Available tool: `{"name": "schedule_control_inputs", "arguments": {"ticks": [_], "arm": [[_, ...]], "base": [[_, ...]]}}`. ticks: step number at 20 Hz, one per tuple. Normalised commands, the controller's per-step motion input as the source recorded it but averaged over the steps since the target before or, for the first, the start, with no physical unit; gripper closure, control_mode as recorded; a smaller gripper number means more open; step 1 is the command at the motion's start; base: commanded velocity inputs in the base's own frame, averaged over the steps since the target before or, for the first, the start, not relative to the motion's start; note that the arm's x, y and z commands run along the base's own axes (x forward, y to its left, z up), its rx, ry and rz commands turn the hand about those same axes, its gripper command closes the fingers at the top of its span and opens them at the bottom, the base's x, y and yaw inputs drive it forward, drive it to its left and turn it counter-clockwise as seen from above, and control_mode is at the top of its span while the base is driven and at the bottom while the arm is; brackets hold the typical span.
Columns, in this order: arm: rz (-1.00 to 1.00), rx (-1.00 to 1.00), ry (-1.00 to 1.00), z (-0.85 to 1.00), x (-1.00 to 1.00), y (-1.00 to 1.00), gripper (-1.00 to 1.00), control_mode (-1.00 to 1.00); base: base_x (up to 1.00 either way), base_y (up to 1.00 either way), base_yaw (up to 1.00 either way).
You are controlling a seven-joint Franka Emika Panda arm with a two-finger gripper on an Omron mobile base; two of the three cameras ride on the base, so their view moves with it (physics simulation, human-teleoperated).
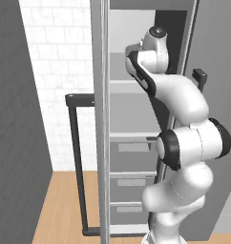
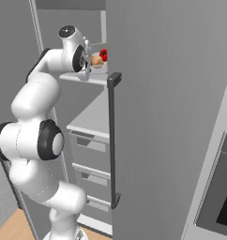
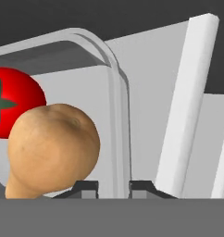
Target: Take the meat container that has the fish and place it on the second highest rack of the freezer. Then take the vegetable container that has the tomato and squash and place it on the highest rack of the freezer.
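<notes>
The two-finger claw pinches the near rim of the shallow clear-grey vegetable container — its dark tips stand on either side of the wall. Inside, the tan-orange rounded squash touches the round red tomato at its 10 o'clock. The container rests on a light-grey shelf high in the tall grey freezer.

Flat, even rendered light — soft shadows, no glare, slightly coarse pixelated edges.
</notes>
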Motion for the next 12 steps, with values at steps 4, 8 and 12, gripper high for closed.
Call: {"name": "schedule_control_inputs", "arguments": {"ticks": [4,8,12], "arm": [[-0.06,0.00,0.03,-0.09,0.89,-0.16,-1.00,-1.00],[-0.02,0.00,0.05,-0.22,0.81,-0.21,-1.00,-1.00],[0.00,-0.02,-0.03,-0.20,0.31,-0.03,-1.00,-1.00]], "base": [[0.00,0.00,0.00],[0.00,0.00,0.00],[0.00,0.00,0.00]]}}
